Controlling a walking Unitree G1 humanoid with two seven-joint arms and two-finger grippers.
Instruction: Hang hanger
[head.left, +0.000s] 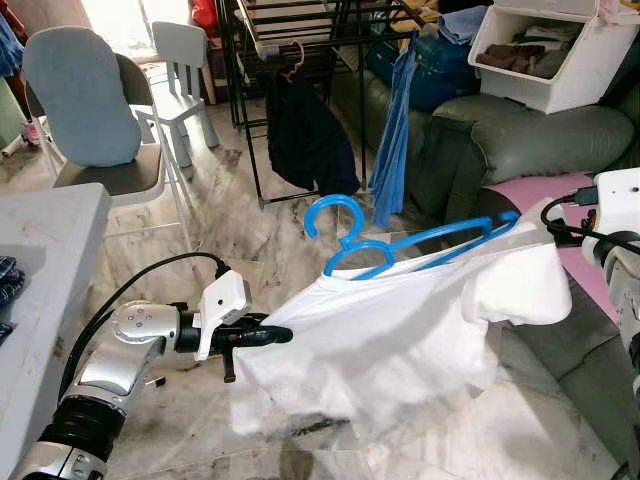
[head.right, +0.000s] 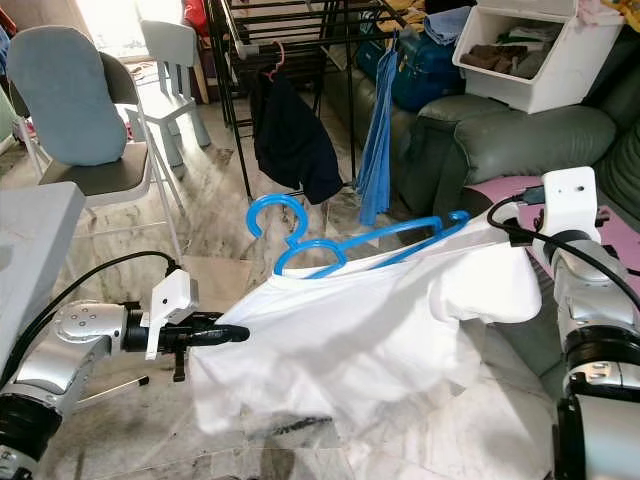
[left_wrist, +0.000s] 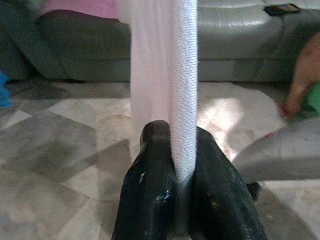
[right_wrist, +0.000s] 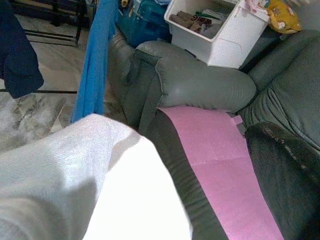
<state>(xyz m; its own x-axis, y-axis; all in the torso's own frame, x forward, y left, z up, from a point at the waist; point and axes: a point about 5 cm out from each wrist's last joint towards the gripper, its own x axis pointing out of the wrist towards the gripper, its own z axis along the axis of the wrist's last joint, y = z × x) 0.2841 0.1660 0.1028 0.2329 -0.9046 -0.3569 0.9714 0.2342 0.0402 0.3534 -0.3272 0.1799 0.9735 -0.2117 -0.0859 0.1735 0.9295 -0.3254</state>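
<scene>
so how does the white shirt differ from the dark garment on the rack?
The white shirt sits on a blue hanger, stretched out between the left gripper and the right arm; the dark garment hangs limp from the black rack on a pinkish hanger. Both are on hangers.

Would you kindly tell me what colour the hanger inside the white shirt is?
The hanger is bright blue, seen best in the left eye view.

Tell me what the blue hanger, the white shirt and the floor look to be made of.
Hanger: likely plastic, judging by its smooth, uniformly bright blue moulded hook and bars.
Shirt: soft knit fabric, probably cotton; fine ribbed weave shows where the left pincer pinches it.
Floor: glossy veined marble or marble-look tile.
</scene>
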